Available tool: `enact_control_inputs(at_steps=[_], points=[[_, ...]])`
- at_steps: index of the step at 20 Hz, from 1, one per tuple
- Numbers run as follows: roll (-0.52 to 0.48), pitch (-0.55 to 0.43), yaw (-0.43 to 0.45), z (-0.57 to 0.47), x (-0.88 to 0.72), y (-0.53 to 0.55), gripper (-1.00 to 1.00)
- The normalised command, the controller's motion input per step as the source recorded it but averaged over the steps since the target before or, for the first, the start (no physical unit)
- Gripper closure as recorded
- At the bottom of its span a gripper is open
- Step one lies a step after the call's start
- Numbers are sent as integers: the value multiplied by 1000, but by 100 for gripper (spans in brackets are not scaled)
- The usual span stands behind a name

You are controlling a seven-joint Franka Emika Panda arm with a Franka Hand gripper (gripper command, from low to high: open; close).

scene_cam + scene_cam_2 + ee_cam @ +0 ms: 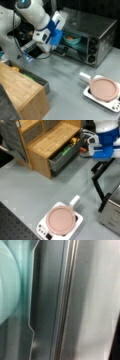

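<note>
Wrist view shows mostly grey oven metal, with teal bowl at the left edge, so I read gripper [53, 51] at oven [100, 32] mouth, near the bowl; finger spread I cannot tell.

Bowl [71, 39] inside oven [100, 32], pan [103, 88] on cooker [100, 101] at a front view's bottom right
</note>
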Motion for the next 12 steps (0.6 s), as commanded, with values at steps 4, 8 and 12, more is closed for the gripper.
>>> enact_control_inputs(at_steps=[4, 8, 12], points=[[81, -119, 58, -102, -91, -154, -100], [72, -114, 71, -139, -131, -272, -100], [53, -92, 81, -153, -171, -366, -100]])
